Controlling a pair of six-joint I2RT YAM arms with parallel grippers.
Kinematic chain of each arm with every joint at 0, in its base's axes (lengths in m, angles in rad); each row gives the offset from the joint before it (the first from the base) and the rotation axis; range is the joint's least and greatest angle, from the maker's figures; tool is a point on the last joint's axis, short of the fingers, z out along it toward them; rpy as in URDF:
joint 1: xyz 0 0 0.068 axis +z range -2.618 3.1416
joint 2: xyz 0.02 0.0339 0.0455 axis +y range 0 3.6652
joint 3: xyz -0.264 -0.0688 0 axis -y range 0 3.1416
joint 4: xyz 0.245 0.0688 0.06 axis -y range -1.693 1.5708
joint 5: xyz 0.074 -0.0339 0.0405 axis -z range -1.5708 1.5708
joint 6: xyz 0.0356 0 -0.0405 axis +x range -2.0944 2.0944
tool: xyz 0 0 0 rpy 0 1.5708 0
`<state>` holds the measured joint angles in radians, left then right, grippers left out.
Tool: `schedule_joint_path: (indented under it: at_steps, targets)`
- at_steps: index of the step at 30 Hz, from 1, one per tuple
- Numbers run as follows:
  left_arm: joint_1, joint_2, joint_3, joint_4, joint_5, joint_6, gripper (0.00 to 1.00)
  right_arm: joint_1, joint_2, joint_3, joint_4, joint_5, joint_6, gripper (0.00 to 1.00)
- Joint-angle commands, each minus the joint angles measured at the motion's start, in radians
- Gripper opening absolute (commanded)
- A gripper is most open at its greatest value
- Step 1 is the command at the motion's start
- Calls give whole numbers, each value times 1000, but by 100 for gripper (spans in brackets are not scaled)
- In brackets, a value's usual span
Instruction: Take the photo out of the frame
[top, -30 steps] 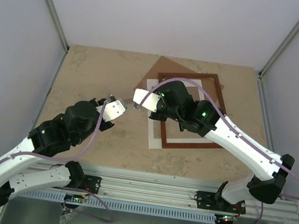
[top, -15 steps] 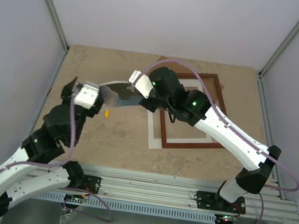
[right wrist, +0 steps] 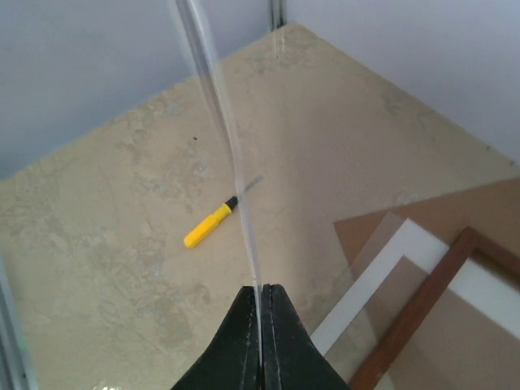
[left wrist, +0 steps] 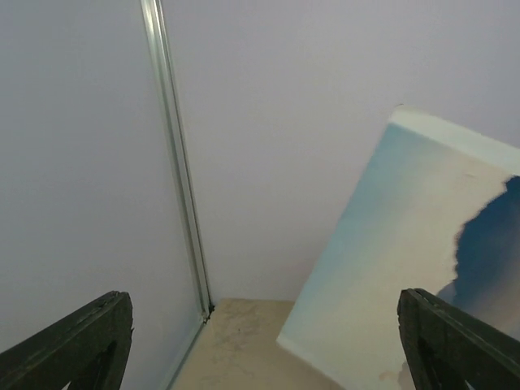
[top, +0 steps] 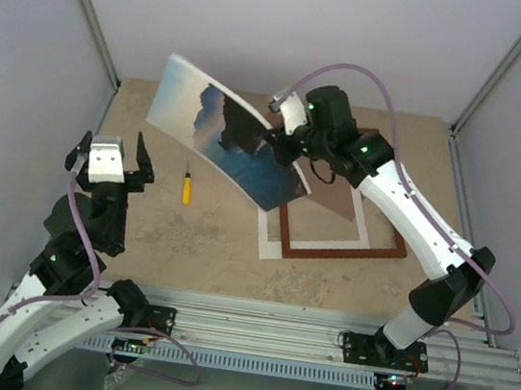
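Note:
The photo [top: 213, 130], a print of blue sea, dark cliffs and pale sky, hangs tilted in the air above the table's back left. My right gripper [top: 273, 137] is shut on its right edge. In the right wrist view the photo [right wrist: 231, 162] shows edge-on as a thin strip rising from the closed right gripper [right wrist: 262, 292]. The frame [top: 330, 253] lies flat at the right; its reddish wooden edge [right wrist: 422, 301] is visible below the photo. My left gripper [top: 112, 143] stands open at the far left, apart from the photo [left wrist: 422, 268], with nothing between its fingers [left wrist: 81, 341].
A white mat sheet [top: 269, 240] lies under the frame's left side, and a brown backing board [right wrist: 455, 207] lies behind it. A small yellow-handled tool [top: 186, 187] rests on the tabletop between the arms. Grey walls and metal posts [left wrist: 175, 162] close in the table.
My right gripper has turned and moved the photo toward the back, so it now stands tilted in the air. My left gripper has opened and drawn back to the left.

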<state>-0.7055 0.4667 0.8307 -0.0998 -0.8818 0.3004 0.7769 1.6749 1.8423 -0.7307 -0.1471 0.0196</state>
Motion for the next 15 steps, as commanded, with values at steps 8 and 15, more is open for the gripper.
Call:
schedule_joint_path:
  at_steps: [8, 15]
  targets:
    - [159, 44, 18, -98, 209, -351, 99, -314, -142, -462, 333, -531, 368, 0]
    - [196, 70, 17, -151, 299, -424, 99, -442, -140, -666, 460, -631, 493, 0]
